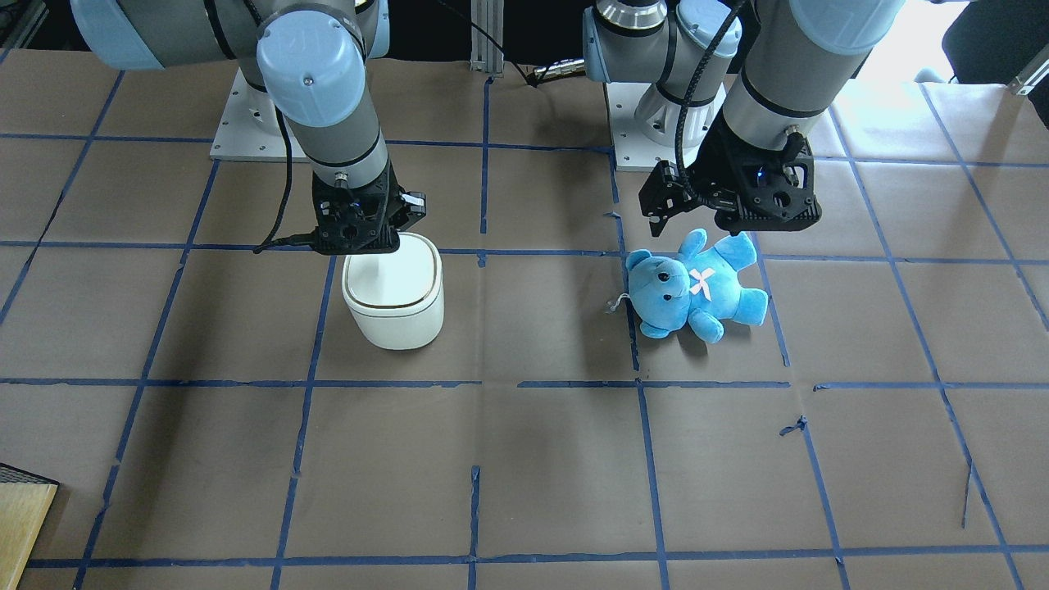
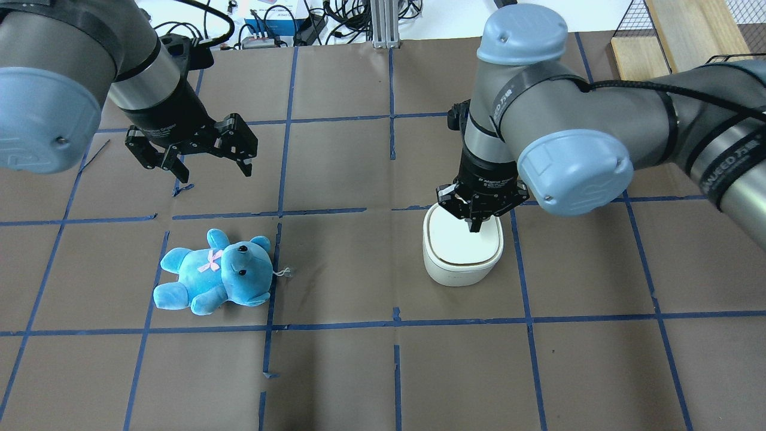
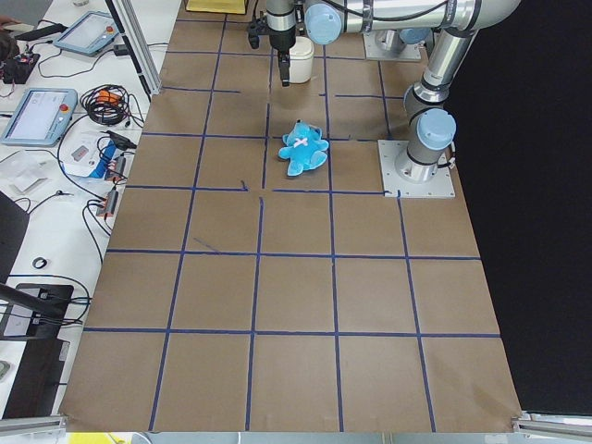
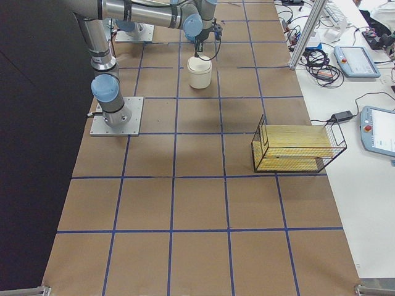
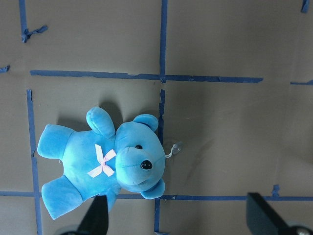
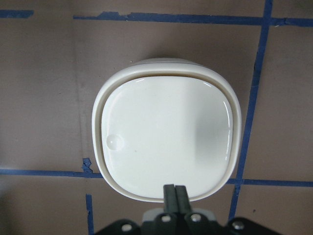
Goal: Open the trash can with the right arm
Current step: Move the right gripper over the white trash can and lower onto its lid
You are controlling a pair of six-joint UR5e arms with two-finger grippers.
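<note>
On the left side of the brown table [image 2: 359,371], seen from above, the left gripper [image 2: 214,172] hangs in the air with its two fingers spread wide and nothing between them. Just below it in that view lies one blue teddy [image 2: 215,278] on its back, with a pink bow on its chest and its head toward the middle of the table. Blue tape lines cut the table into big squares. To the right, well apart from the teddy, stands the one trash can [image 2: 462,263]. It is white with a thin brown line around the top. It stands straight up, so its top points up, and its lid [image 6: 166,137] lies flat and shut. From on top it looks like a square with round corners, so no side is clearly longer. A small round dent [image 6: 113,142] sits near one edge of the lid. The right arm [image 2: 538,114] reaches over the can, and the right gripper [image 2: 476,226] points straight down at the lid, near one edge. Its two fingers are pressed together with nothing between them. I cannot tell if the tips touch the lid. Farther right sits one wire basket [image 4: 296,163]. Two arms and two grippers can be seen.
</note>
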